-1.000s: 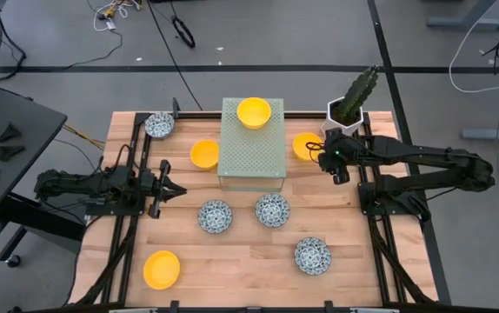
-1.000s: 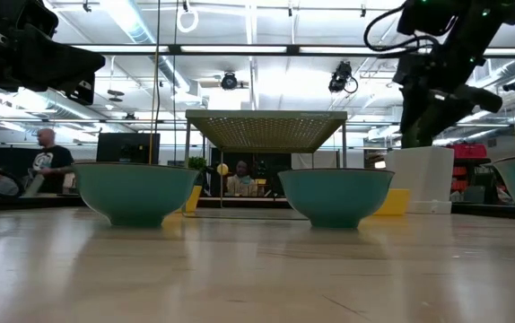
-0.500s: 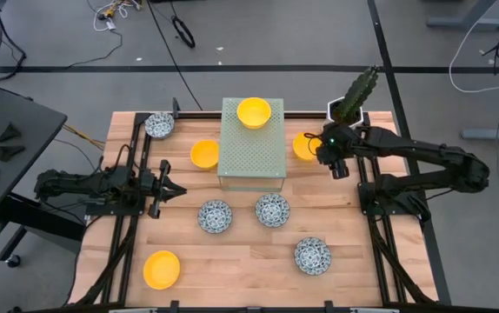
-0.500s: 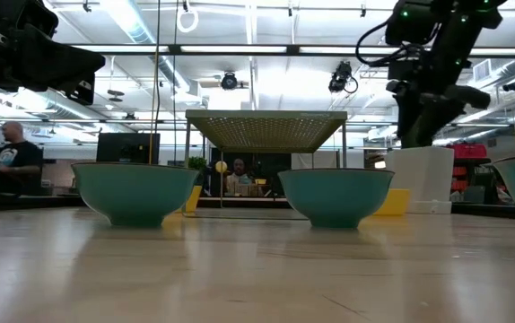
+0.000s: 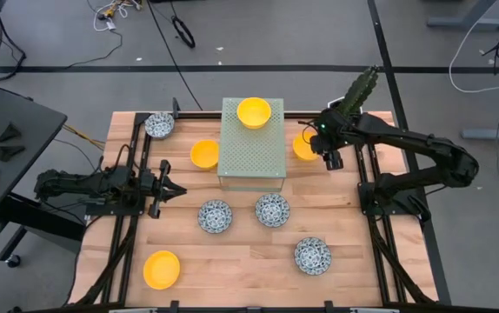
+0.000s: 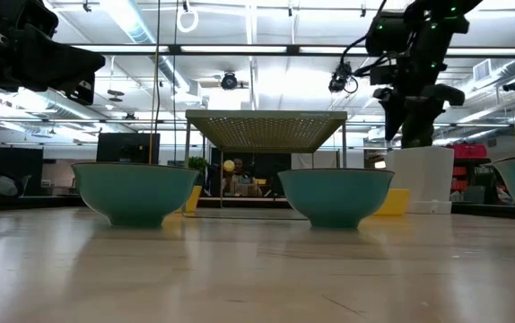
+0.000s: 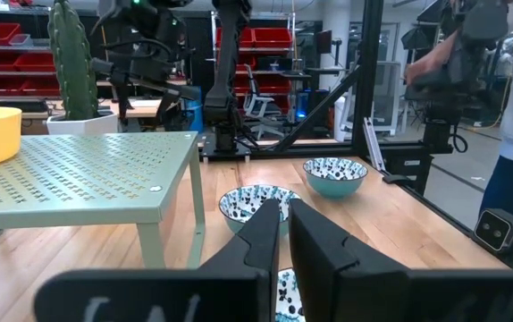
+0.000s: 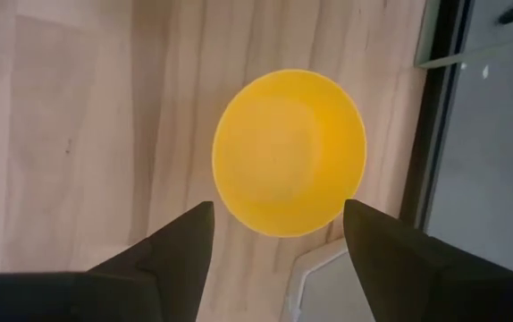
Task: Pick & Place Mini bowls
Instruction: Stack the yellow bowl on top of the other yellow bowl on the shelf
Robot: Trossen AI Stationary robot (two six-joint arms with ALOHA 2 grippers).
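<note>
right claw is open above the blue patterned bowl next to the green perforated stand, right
Not quite: the right claw is open, but above a plain yellow bowl, not a blue patterned one. The right wrist view shows it, beside the green perforated stand in the high view.

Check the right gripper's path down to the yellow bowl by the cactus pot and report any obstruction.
Nothing visible blocks it. The right gripper hangs open above the yellow bowl, which sits alone on bare wood; only the white cactus pot and the green perforated stand are close beside it.
</note>
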